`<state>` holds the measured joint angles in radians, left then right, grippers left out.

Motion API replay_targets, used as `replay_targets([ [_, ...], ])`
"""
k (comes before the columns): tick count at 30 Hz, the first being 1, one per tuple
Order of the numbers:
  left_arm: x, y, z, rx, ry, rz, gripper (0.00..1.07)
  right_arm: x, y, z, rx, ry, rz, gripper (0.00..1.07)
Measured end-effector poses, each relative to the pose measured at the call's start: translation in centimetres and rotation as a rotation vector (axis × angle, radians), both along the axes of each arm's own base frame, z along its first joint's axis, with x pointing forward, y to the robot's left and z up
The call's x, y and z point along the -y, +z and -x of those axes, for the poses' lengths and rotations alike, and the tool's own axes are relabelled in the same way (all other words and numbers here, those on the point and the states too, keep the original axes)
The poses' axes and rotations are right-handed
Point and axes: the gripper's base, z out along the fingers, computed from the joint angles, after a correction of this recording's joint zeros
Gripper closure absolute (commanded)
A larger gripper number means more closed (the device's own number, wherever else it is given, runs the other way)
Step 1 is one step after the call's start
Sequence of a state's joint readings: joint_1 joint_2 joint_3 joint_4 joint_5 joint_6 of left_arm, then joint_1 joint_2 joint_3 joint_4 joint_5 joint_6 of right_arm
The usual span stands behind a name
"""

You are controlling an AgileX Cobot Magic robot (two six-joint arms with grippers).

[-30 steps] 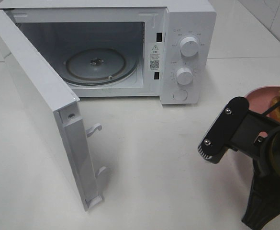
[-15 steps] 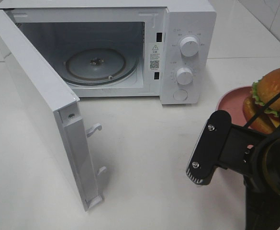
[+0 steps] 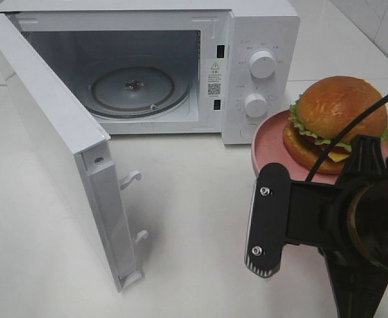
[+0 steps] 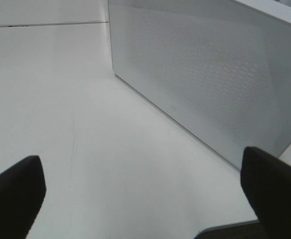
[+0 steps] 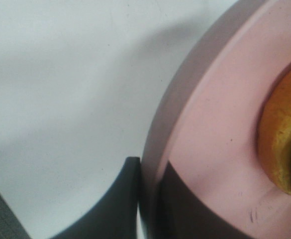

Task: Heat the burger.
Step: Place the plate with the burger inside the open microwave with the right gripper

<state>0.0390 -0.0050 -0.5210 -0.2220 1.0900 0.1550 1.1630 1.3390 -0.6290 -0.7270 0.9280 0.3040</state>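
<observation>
The burger (image 3: 339,112), with a glossy golden bun, lettuce and cheese, sits on a round pink plate (image 3: 266,142) at the right, in front of the microwave's control panel. My right gripper (image 5: 146,199) is shut on the plate's rim, one finger above it and one below. The burger's bun edge (image 5: 284,144) shows at the side of the right wrist view. In the high view my right arm (image 3: 339,218) covers the grip itself. My left gripper (image 4: 143,199) stands open with nothing in it, low over the table beside the microwave door (image 4: 210,74); the high view does not show it.
The white microwave (image 3: 260,40) stands at the back with its door (image 3: 54,132) swung wide toward the front left. Its glass turntable (image 3: 132,89) is bare. Two knobs (image 3: 261,65) are on the right panel. White tabletop (image 3: 194,218) lies between the door and the plate.
My right arm has carried the plate and burger leftward into fuller view, toward the microwave. The left gripper and the door have not moved.
</observation>
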Motion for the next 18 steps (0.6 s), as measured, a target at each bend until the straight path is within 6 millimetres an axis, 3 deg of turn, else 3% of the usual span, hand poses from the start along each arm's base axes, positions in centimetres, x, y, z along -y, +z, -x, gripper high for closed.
replay_targets([
  [18, 0.00, 0.00, 0.00, 0.000, 0.000, 0.000, 0.07, -1.12, -0.28, 0.00, -0.047, 0.359, 0.078, 1.07],
])
